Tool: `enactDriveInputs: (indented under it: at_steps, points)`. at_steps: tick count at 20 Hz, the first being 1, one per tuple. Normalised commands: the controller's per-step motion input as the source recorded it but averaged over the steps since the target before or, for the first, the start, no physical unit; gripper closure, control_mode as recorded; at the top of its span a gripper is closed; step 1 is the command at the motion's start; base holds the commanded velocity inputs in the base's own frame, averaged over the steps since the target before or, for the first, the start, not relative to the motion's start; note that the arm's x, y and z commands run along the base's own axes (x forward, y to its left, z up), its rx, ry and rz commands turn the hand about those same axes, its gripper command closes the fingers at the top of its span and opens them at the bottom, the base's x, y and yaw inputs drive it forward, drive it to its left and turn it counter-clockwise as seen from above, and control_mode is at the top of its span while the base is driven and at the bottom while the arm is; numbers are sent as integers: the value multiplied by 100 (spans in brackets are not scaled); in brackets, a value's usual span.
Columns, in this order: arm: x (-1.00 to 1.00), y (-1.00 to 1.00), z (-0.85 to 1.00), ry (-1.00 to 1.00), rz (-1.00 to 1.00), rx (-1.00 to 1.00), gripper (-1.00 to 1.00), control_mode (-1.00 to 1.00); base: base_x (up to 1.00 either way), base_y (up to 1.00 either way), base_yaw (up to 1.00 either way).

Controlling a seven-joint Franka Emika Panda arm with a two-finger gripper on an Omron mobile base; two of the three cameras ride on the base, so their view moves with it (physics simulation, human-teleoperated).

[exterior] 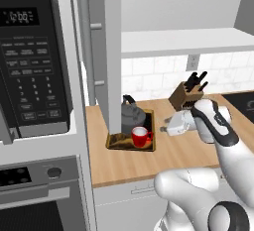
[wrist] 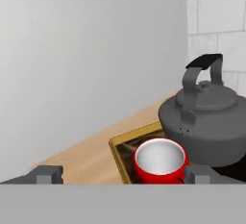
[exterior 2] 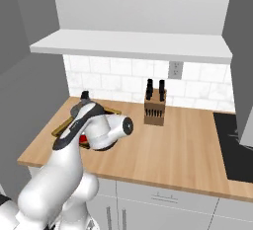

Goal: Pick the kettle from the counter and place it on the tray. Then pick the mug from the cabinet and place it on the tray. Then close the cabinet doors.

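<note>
The dark grey kettle [exterior: 131,117] stands upright on the brown-gold tray [exterior: 115,143], and the red mug [exterior: 141,137] sits just in front of it on the same tray. My gripper [exterior: 165,125] hovers open to the right of the mug, apart from it. In the hand view the mug [wrist: 160,160] lies just ahead between the spread fingertips [wrist: 45,174], with the kettle [wrist: 206,122] behind it and the tray rim [wrist: 120,146] at its left. The left cabinet door [exterior: 106,51] stands open over the tray's left end. The cabinet shelf [exterior: 183,41] is bare.
A knife block [exterior: 188,93] stands on the counter [exterior: 183,148] behind my wrist. The black microwave [exterior: 30,61] and oven fill the left. A black cooktop [exterior 2: 234,145] lies at the right, under the open right door [exterior 2: 242,61].
</note>
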Motion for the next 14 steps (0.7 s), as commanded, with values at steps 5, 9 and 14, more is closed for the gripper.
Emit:
enactDriveInputs:
  at_steps: [5,9,14]
  points:
    - [-22,-46,36,0,-8,15,-100,-100,0,0,0]
    - [-18,-47,43,0,-13,15,-100,-100,0,0,0]
    - [-17,-52,25,0,-11,14,-100,-100,0,0,0]
